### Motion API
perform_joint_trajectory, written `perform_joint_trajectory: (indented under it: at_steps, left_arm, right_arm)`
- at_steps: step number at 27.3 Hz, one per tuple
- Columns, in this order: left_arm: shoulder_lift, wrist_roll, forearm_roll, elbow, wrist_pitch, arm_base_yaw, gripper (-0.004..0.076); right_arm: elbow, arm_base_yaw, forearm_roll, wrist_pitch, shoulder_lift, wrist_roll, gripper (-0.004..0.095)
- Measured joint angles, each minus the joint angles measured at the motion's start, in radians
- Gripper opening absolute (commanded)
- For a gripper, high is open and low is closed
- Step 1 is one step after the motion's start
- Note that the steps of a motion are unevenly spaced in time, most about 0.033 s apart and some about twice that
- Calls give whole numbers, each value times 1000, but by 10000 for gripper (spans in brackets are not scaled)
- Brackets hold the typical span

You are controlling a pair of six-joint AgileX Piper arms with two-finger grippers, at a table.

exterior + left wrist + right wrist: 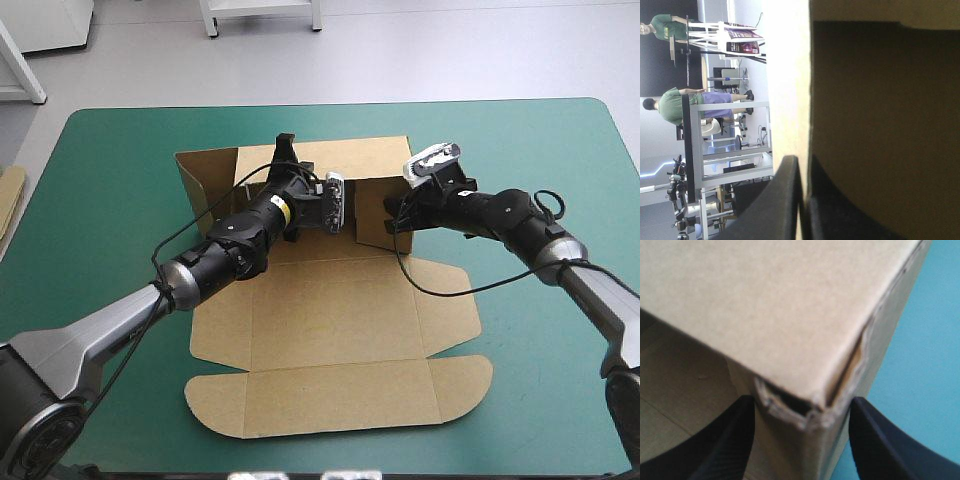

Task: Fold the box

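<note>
Item: box (340,320), brown board, part-built, lying mid-table on the teal-green table (120,160). The far walls (370,160) are raised, while the base and the lid (340,395) lie flat toward the near edge. Condition: in the right wrist view the raised corner (805,412) looks frayed and slightly gaping at the seam. My left gripper (801,172) is pinched on the top panel, fingers all but together with the sheet between them. My right gripper (802,400) is spread, one finger on either side of that corner and neither pressing it. Handling, as I judge it: use the left clamp as the anchor and keep its top panel level, not tilting. Bring the right fingers in squarely across the corner so the layers seat along the crease. Press gently, since the worn board there would likely buckle under a hard or skewed squeeze. Adjacent: spare board (10,195) at the table's left edge.
</note>
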Motion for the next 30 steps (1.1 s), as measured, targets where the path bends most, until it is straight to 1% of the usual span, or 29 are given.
perform_joint_trajectory:
  at_steps: [2, 3, 4, 5, 7, 8, 9, 16, 18, 19, 21, 24, 25, 26, 27, 29, 30]
  left_arm:
    - [0, -2, 0, 0, 0, 0, -9]
    - [0, -4, 0, 0, 2, 0, -9]
    - [0, -7, 0, 0, 5, 0, -9]
    - [0, -8, 1, -1, 9, 1, -9]
    - [0, -10, 6, -1, 17, 3, -9]
    - [0, -13, 13, -1, 20, 4, -9]
    - [0, -18, 22, -1, 22, 6, -9]
    - [0, -35, 57, -1, 11, 7, -7]
    - [-13, -77, 54, 1, 5, 0, 22]
    - [-19, -103, 54, 4, -1, -3, 58]
    - [-43, -147, 52, 8, -17, -17, 160]
    - [-76, -175, 20, 8, -61, -56, 382]
    - [-87, -177, 5, 8, -71, -69, 442]
    - [-99, -180, -17, 8, -78, -82, 480]
    - [-108, -181, -41, 8, -80, -92, 494]
    - [-121, -185, -90, 8, -71, -108, 494]
    - [-132, -190, -157, 8, -54, -124, 494]
  right_arm:
    - [-14, 0, 0, 0, 0, 5, 388]
    - [-19, 0, 0, 0, 0, 8, 319]
    - [-23, 0, 1, 0, 0, 10, 230]
    - [-24, 0, 7, 0, 1, 11, 196]
    - [-24, -1, 13, 0, 2, 12, 75]
    - [-24, -1, 15, 0, 3, 12, 45]
    - [-25, -2, 19, -1, 3, 12, -22]
    - [-26, -2, 26, -26, 10, 26, -18]
    - [-26, -3, 27, -30, 11, 26, -18]
    - [-26, -3, 28, -34, 12, 27, -19]
    - [-26, -5, 33, -42, 12, 32, -19]
    - [-30, -3, 47, -25, 12, 31, -17]
    - [-30, 0, 48, -17, 11, 31, -17]
    - [-30, 1, 48, -8, 11, 31, -17]
    - [-30, 1, 48, -1, 11, 31, -17]
    - [-30, 1, 47, 7, 11, 30, -17]
    - [-30, 1, 41, 7, 11, 30, -17]
